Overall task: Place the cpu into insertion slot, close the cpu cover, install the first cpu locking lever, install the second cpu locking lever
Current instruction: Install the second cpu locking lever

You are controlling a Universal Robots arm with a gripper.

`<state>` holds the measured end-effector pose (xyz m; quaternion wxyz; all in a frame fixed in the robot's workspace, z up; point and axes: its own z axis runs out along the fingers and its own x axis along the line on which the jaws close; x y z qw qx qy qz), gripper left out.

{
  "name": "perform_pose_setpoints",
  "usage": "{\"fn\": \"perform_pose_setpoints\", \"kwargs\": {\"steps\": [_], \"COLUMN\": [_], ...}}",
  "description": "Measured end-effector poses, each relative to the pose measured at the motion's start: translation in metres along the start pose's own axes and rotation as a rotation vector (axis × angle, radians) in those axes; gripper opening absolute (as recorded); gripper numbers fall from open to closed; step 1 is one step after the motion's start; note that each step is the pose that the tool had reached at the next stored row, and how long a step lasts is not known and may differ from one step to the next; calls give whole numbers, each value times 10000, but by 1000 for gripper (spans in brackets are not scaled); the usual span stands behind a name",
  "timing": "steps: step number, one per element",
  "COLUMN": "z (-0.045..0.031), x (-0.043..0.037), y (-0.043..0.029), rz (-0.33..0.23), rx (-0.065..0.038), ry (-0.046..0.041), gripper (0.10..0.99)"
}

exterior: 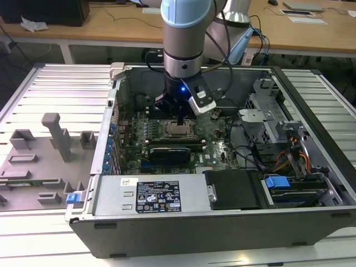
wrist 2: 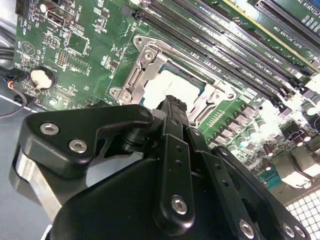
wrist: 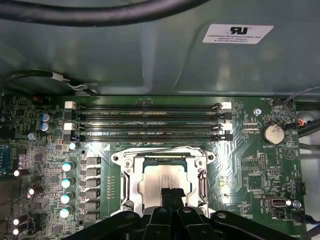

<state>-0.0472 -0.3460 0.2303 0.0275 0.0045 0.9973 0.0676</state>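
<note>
The gripper (wrist: pixel 170 192) has its fingers drawn together, tips meeting over the cpu (wrist: pixel 159 181), which lies flat in its socket with the cpu cover (wrist: pixel 161 159) framing it; whether the tips touch the chip I cannot tell. Beyond the socket run the memory slots (wrist: pixel 148 121), then a white printed label (wrist: pixel 237 33) on the case wall. The arm (exterior: pixel 186 39) hangs straight down into the open computer case (exterior: pixel 222 211) on the table (exterior: pixel 44 89).
</note>
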Motion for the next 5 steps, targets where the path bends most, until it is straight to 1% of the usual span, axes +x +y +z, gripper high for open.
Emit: {"fn": "perform_pose_setpoints", "kwargs": {"steps": [5], "z": [0], "x": [0], "y": [1], "rz": [0], "rx": [0], "ry": [0], "gripper": [106]}}
